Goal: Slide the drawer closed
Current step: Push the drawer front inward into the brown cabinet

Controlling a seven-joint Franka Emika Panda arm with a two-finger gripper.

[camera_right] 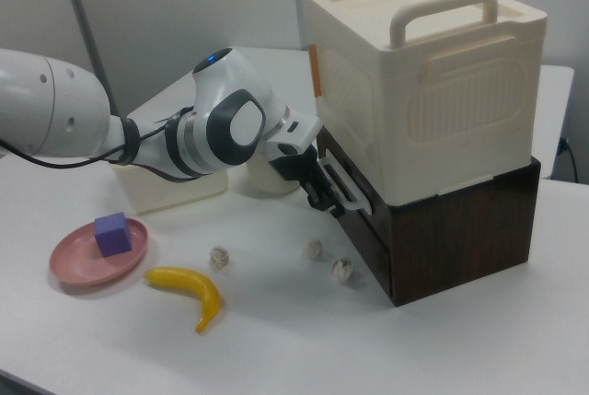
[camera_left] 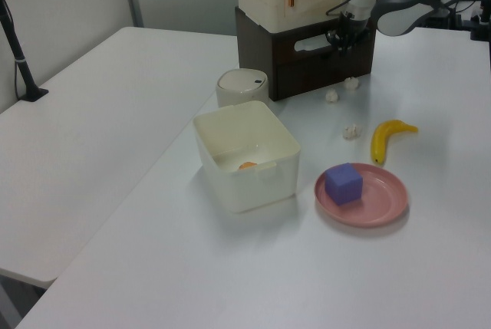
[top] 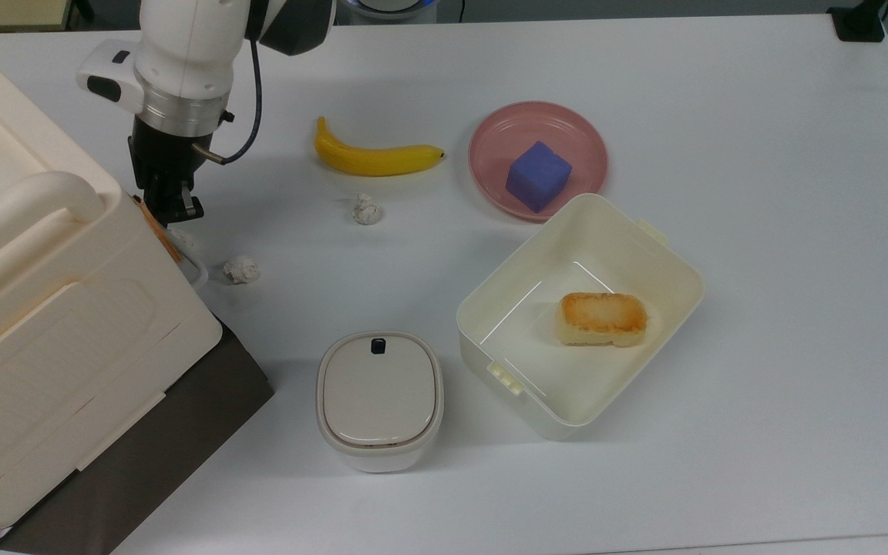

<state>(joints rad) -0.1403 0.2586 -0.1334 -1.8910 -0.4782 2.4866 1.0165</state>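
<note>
Drawer (camera_left: 307, 44) flush in cabinet (camera_right: 460, 229); three paper wads (top: 241, 269) beside.

The box (top: 43, 308) hides most of the drawer (camera_left: 326, 37) from above; the top view's left edge crops the box.

Top view looks straight down; left and right views face the table (top: 760, 231) from adjacent sides.
</note>
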